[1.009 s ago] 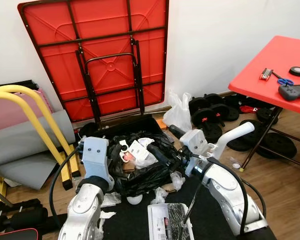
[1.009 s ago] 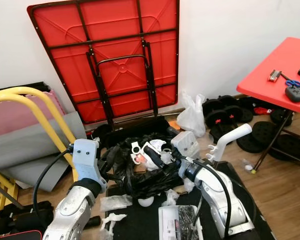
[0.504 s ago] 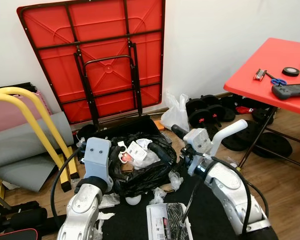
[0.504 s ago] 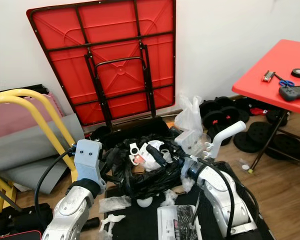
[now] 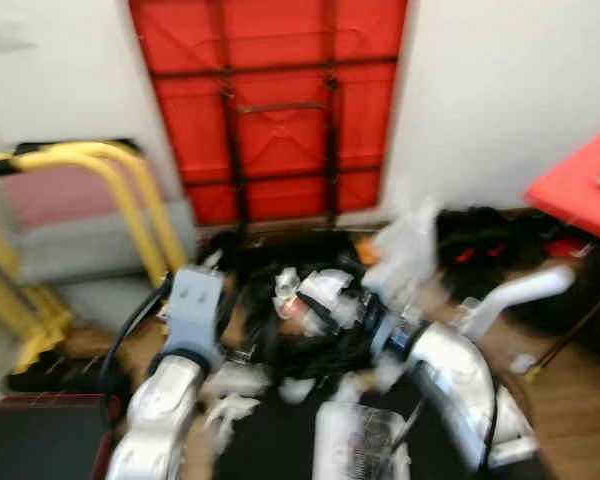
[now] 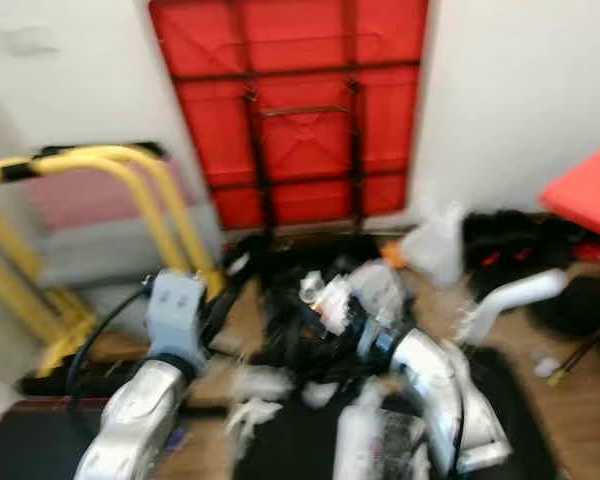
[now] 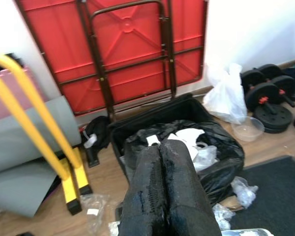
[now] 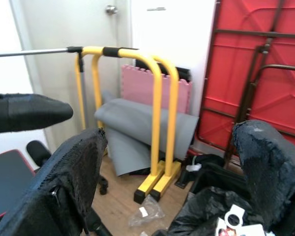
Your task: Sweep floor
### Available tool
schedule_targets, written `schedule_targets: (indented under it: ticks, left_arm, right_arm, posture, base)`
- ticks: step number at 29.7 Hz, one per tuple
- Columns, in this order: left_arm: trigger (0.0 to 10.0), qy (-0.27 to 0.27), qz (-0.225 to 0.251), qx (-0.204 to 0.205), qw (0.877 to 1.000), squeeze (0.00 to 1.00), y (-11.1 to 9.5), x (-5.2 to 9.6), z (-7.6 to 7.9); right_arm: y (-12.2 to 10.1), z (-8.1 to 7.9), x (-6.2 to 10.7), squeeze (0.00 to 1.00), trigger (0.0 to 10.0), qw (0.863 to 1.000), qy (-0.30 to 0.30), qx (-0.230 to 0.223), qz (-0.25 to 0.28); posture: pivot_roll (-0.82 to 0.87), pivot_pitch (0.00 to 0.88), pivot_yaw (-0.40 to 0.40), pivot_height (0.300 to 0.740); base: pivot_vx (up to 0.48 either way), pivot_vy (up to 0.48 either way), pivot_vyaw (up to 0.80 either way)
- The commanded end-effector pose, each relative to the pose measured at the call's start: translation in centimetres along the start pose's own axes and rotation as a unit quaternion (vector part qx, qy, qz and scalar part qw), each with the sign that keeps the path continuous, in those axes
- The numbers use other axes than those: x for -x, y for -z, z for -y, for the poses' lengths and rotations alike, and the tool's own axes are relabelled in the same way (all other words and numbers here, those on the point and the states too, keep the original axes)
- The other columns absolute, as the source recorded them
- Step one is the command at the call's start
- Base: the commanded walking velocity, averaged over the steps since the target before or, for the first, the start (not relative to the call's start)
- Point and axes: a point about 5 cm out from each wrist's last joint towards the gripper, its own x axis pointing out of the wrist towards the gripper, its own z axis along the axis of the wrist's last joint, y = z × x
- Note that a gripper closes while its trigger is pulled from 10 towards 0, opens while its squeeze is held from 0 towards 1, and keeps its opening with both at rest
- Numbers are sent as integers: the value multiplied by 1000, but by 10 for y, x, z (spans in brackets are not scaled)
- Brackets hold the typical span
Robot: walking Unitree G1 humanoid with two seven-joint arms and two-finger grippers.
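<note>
Two silver arms reach forward over a cluttered floor; both head views are blurred. The left gripper [image 7: 162, 196] has its two black fingers pressed together and empty, aimed at the black rubbish bag [image 7: 221, 157] below and ahead of it. The right gripper [image 8: 172, 182] has its fingers [image 8: 265, 167] spread wide apart with nothing between them; the yellow tubular frame [image 8: 157, 98] and the grey rolled mat [image 8: 137, 128] stand beyond the gap.

The black rubbish bag sits in a black open case [image 7: 157, 115] on the wooden floor [image 7: 103, 182], filled with white paper and packaging [image 7: 187, 137]. In the left eye view the bag [image 5: 310, 340] lies between the two forearms, close to the right wrist. Loose clear plastic scraps [image 7: 93, 211] lie on the floor just beside the case, and more crumpled plastic [image 7: 243, 189] lies near the edge of a dark floor mat [image 7: 280, 191].

A red folding table [image 7: 132, 49] leans folded against the white wall behind the case. A white plastic bag [image 7: 228, 96] rests on the floor near black dumbbell weights [image 7: 265, 98], with a clear bowl [image 7: 248, 130] just beside them. A pink foam mat [image 8: 152, 88] stands against the wall behind the yellow frame. A second red table [image 5: 580, 185] stands on the robot's right. Whether a broom or brush is present cannot be told.
</note>
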Motion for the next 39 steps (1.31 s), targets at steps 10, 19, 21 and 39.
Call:
schedule_targets:
  ticks: [10,19,21,39]
  left_arm:
    - [10000,-63,-41,51,996,0,16,14,-15]
    - [10000,-76,-57,68,993,0,26,46,-11]
    - [10000,-86,-68,77,991,0,30,53,-11]
    - [10000,-74,-45,20,996,0,19,42,-10]
  right_arm:
    - [3,8,4,0,10000,999,31,-17,-3]
    - [18,13,38,0,10000,996,71,-41,-39]
    - [21,11,45,0,10000,995,81,-48,-42]
    - [17,14,36,0,10000,997,68,-26,-40]
  posture:
    - [-142,0,-6,740]
    - [-138,0,-13,740]
    - [-143,0,-10,740]
    - [-142,0,-17,740]
  base:
    - [0,0,781]
    - [0,0,781]
    - [0,0,781]
    - [0,0,776]
